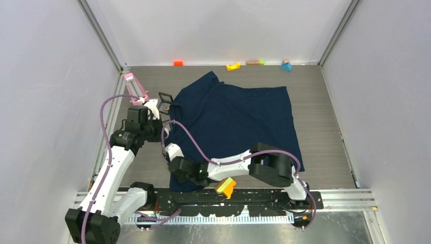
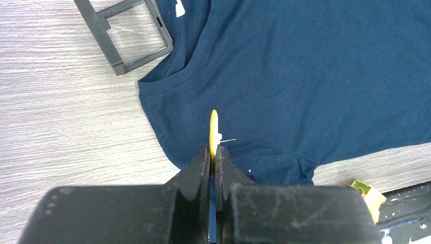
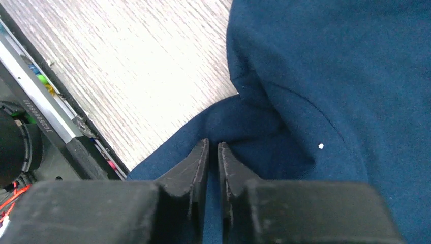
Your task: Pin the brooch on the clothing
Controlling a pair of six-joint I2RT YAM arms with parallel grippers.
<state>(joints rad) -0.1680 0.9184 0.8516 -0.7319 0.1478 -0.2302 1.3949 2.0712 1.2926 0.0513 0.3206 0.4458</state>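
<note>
The clothing [image 1: 239, 117] is a dark navy T-shirt lying spread on the table, its neck opening toward the left arm. In the left wrist view my left gripper [image 2: 213, 150] is shut on the brooch [image 2: 214, 127]. The brooch shows edge-on as an orange-gold disc with a thin pin sticking out to the right, held well above the clothing [image 2: 305, 76] near the collar. My right gripper [image 3: 213, 145] sits at the shirt's near-left sleeve. Its jaws stand almost together with a raised fold of the clothing [image 3: 325, 76] between the tips.
A black rectangular frame [image 2: 133, 31] lies on the wood beside the collar. A yellow-orange block [image 1: 225, 187] rests on the near rail by the right arm. Small coloured blocks [image 1: 233, 66] line the back wall. The rail edge [image 3: 45, 107] lies close to the left of the right gripper.
</note>
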